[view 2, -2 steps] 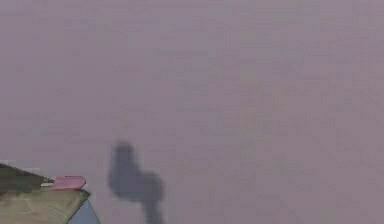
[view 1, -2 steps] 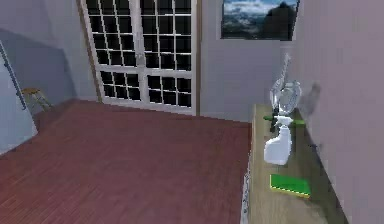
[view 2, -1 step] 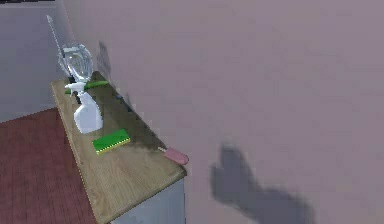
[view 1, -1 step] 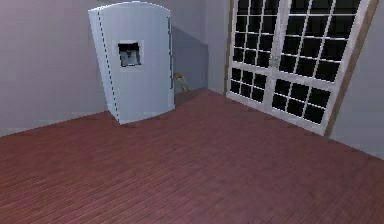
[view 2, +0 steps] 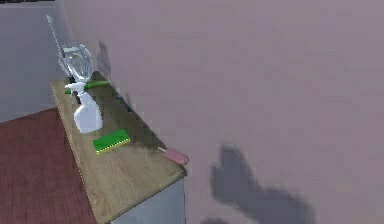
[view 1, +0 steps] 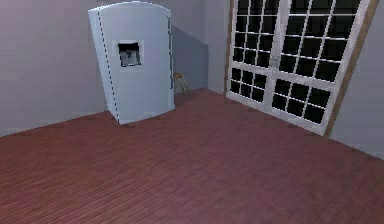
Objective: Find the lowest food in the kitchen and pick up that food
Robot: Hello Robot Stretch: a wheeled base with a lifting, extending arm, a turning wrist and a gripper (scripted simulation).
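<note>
- A small tan thing (view 1: 180, 80) lay on the floor (view 1: 180, 170) beside the fridge (view 1: 135, 60).
- A pinkish lump (view 2: 178, 156) sat at the counter (view 2: 125, 175) edge.
- Whether either was food, and how the fingers stood, I couldn't tell.

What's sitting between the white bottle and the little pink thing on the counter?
A flat green pad lies on the counter between the white bottle and the pink thing. You can see it in the arm side view.

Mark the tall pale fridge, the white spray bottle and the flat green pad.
Tall pale fridge (view 1: 140, 90), forward view, door.
White spray bottle (view 2: 88, 118), arm side view, body.
Flat green pad (view 2: 112, 142), arm side view, top.
</note>
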